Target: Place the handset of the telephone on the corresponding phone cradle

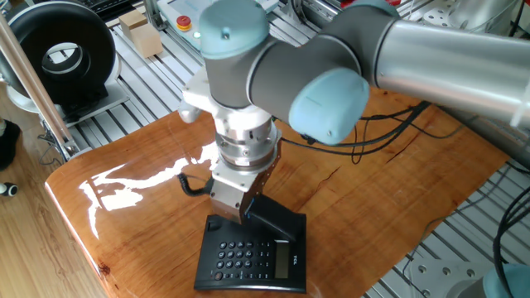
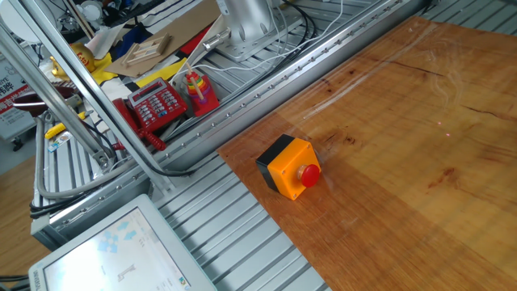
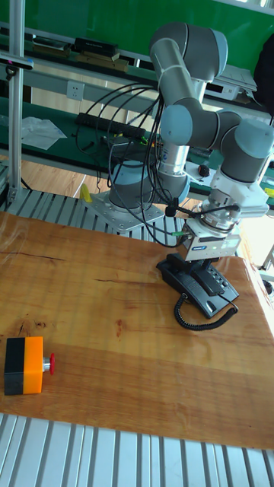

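The black telephone (image 1: 248, 258) sits near the front edge of the wooden table, keypad toward the camera. The black handset (image 1: 277, 219) is held slanted in the air above the far strip of the base, where the phone cradle is, and hides that strip. My gripper (image 1: 243, 207) points down at the handset's left end and looks shut on it, though the fingertips are largely hidden by the wrist. The coiled cord (image 1: 192, 180) loops out to the left on the table. In the tall fixed view my gripper (image 3: 199, 264) stands right over the telephone (image 3: 217, 288). The other fixed view shows none of these.
An orange box with a red button (image 2: 291, 167) stands near the table's other end, far from the phone (image 3: 24, 365). A red telephone (image 2: 157, 105) lies off the table among clutter. Black cables (image 1: 389, 132) trail across the wood behind the arm.
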`<state>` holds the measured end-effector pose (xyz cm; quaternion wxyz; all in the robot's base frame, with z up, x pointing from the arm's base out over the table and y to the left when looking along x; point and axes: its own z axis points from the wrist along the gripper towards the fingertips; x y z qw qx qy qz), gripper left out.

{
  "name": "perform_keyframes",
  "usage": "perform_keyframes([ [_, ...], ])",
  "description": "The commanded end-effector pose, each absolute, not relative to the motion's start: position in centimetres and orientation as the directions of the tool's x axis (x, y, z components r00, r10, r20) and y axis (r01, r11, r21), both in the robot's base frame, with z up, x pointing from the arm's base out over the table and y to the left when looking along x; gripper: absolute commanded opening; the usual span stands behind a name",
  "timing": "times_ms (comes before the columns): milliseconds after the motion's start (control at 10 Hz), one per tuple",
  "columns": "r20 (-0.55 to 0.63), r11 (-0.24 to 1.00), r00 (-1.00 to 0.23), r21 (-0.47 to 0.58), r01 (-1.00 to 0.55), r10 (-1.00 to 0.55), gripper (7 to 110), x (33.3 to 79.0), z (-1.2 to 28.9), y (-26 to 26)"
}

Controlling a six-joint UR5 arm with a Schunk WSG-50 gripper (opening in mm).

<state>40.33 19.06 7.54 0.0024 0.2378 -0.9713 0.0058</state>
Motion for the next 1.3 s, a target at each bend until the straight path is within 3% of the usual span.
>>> perform_keyframes([
  [0, -0.024, 0.848, -0.848, -0.007, -0.529, -0.529, 7, 40.4, 7.3, 19.8],
  [500, -0.019, 0.847, -0.848, -0.061, -0.528, -0.529, 7, 40.9, 4.5, 19.4],
  [1200, -0.025, 0.840, -0.840, -0.066, -0.539, -0.541, 7, 40.6, 4.9, 19.4],
])
